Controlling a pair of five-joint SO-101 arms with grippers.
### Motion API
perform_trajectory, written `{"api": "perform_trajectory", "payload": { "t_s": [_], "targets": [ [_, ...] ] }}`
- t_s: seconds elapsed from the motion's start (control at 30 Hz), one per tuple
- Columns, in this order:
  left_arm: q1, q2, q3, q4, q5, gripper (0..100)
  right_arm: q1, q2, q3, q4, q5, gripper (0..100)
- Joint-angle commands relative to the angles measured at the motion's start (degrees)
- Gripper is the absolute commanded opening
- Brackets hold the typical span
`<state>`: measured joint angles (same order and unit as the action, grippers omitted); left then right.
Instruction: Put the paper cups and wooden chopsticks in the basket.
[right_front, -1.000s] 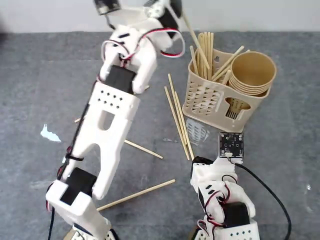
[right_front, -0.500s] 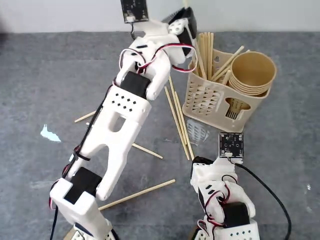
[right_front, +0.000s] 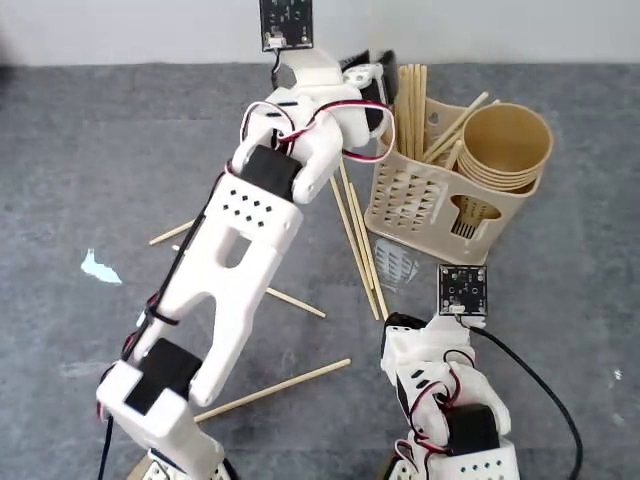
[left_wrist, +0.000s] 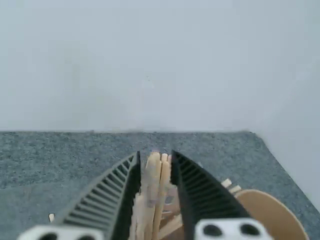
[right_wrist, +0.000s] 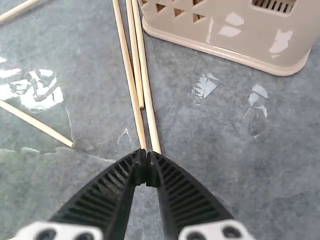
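From above, the beige basket (right_front: 420, 195) stands near the far right corner of the grey tabletop (right_front: 80, 150). A stack of paper cups (right_front: 508, 145) sits in its right end and a bundle of chopsticks (right_front: 410, 95) stands in its left end. The left arm stretches from the near left edge to the far edge, with its gripper over the basket's far left corner. Three loose chopsticks (right_front: 355, 230) lie side by side just left of the basket. Others are scattered toward the near left, close to a white scrap (right_front: 100, 268).

In the left wrist view, the left gripper (left_wrist: 155, 159) has its jaws spread, with the bundle's tops showing in the gap. Whether they touch cannot be told.

In the right wrist view, the right gripper (right_wrist: 146, 160) has its jaws pressed together and holds nothing. Its tips are at the near ends of the side-by-side sticks, with the basket beyond.
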<state>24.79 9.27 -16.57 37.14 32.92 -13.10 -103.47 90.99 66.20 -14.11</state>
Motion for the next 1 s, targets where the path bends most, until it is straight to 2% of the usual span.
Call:
{"api": "perform_trajectory", "payload": {
  "t_s": [0.0,0.33,0.6,0.8,0.97],
  "targets": [
    [0.26,-6.24,-0.84,2.81,-0.18,17,0.48,-0.48,-0.35,-1.45,-0.35,0.9],
    [-3.43,-15.91,-0.75,13.36,-0.09,17,0.48,-0.48,-0.35,-1.45,-0.35,0.9],
    [-12.57,-18.64,-0.48,26.37,-1.14,17,0.48,-0.48,-0.35,-1.45,-0.35,0.9],
    [-18.29,-15.12,-0.48,35.96,-10.55,17,0.48,-0.48,-0.35,-1.45,-0.35,0.9],
    [-20.84,-11.52,-0.48,41.14,-24.53,17,0.48,-0.48,-0.26,-1.45,-0.35,0.9]
  ]
}}
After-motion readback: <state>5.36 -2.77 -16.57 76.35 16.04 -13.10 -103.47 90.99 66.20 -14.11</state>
